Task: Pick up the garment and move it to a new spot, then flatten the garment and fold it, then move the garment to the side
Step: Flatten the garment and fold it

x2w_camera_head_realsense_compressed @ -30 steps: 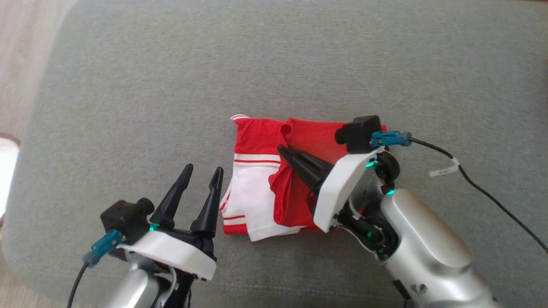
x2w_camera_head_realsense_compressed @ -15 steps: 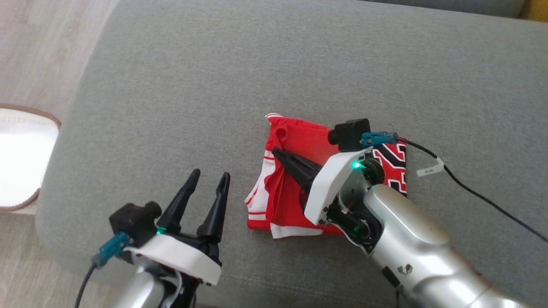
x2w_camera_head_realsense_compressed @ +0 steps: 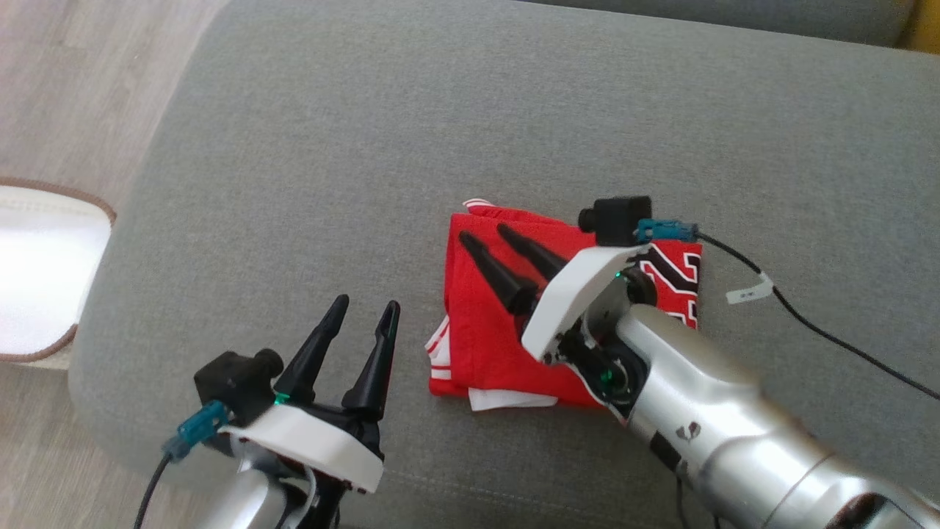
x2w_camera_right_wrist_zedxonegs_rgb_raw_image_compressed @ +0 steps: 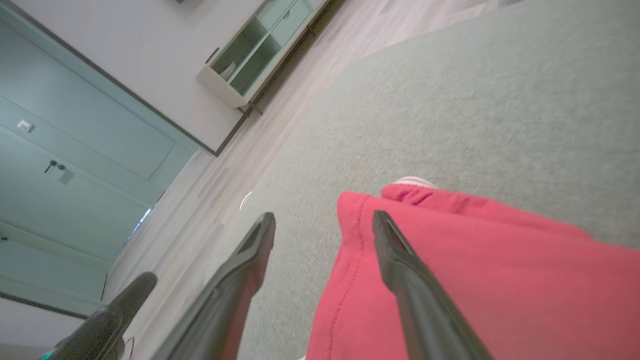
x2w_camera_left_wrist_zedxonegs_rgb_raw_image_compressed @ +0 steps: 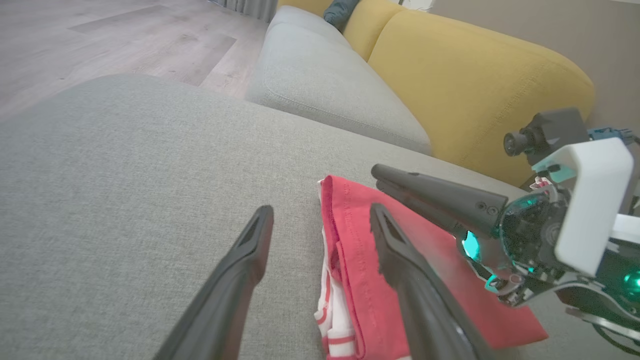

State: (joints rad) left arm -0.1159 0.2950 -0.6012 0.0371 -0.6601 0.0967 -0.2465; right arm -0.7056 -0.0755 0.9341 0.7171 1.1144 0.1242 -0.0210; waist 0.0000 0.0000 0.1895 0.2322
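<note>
Right claw [x2w_camera_head_realsense_compressed: 486,235] spread, gripping nothing, fingers low over the folded red garment [x2w_camera_head_realsense_compressed: 492,353]; can't tell if they touch it. Left claw [x2w_camera_head_realsense_compressed: 367,303] also spread, empty, just beside the garment's left edge. Garment lies on the grey sofa cushion [x2w_camera_head_realsense_compressed: 294,162].

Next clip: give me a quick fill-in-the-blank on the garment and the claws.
1. The folded garment is mostly ____.
2. The right claw sits over the garment, jaws ____.
3. The garment lies on the left claw's ____ side.
Missing: red; open; right.
</note>
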